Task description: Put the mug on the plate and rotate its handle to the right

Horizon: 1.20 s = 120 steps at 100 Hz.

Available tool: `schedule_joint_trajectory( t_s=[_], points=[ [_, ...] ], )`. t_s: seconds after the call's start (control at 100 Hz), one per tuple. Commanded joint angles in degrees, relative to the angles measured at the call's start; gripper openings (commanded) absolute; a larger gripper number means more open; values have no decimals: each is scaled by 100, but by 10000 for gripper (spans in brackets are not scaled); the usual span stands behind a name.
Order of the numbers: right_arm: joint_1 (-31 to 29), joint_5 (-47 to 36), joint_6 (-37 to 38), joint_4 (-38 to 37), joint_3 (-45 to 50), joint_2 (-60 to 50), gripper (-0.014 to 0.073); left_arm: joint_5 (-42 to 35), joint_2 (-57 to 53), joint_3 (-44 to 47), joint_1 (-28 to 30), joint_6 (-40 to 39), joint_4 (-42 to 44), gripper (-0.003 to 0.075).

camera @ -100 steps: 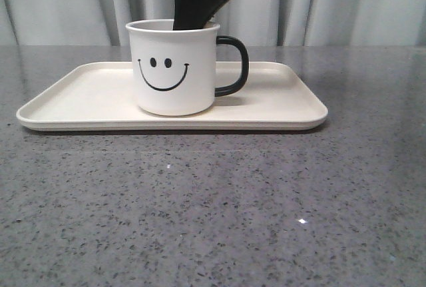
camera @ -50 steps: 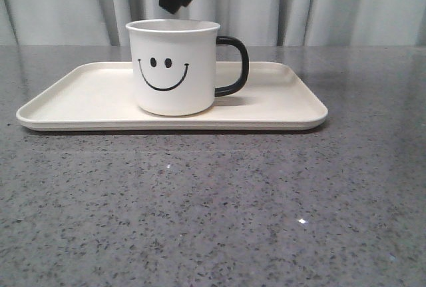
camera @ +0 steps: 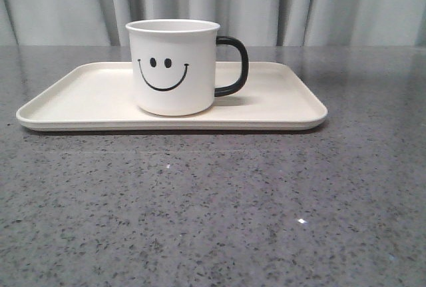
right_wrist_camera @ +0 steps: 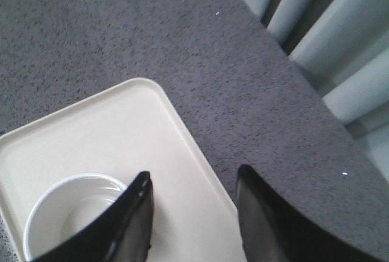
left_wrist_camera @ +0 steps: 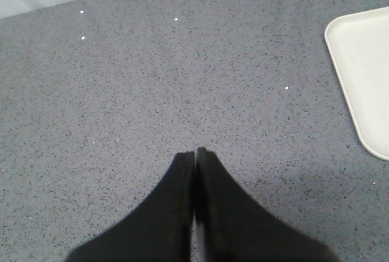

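In the front view the mug (camera: 174,67) stands upright on the plate (camera: 279,104), a little left of its middle, the smiley face toward the camera and the handle (camera: 234,66) pointing right, with bare grey table (camera: 213,207) all along the near rim. In the left wrist view the left gripper (left_wrist_camera: 195,154) hangs over bare table with its jaws pressed together, two rounded corners of the plate well apart from it. In the right wrist view the right gripper (right_wrist_camera: 193,183) hangs above the plate with its jaws spread and nothing between them, the mug's empty inside showing beside one finger.

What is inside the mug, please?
In the right wrist view the mug looks empty: only its pale inner wall and part of the bottom show. The right tool, open above it, covers one side of the opening, so that part cannot be seen.
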Motion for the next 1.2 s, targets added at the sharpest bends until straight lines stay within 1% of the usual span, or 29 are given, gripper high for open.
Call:
schedule_joint_trajectory(
  t_s=[0.0, 0.25, 0.37, 0.53, 0.63, 0.75, 0.89, 1.02, 1.19],
  points=[
    [-221, -294, 170, 292, -185, -687, 342, -177, -14, -118, 17, -71, 63, -20],
    [-928, 79, 404, 362, -185, -1731, 340, -289, -14, -118, 17, -71, 63, -20],
    [-1273, 83, 566, 362, -168, -2242, 337, -351, -14, -118, 17, -71, 63, -20],
    [-1586, 17, 789, 168, -157, -2843, 265, -385, -14, -118, 17, -71, 63, -20],
    [-1625, 52, 889, -145, 91, -3286, 255, -398, -14, -118, 17, -71, 63, -20],
    [-1625, 13, 913, -470, 871, -3909, 255, -398, -14, -118, 17, -71, 63, -20],
    [-1625, -508, 999, -1078, 2138, -4893, 255, -398, -14, -118, 17, -71, 52, -20],
    [-1625, -1087, 1537, -1661, 3354, -5923, 255, -398, -14, -118, 17, -71, -4, -20],
    [-1625, -1275, 2348, -2572, 4963, -7159, 255, -398, -14, -118, 17, -71, -136, -20]
  ],
)
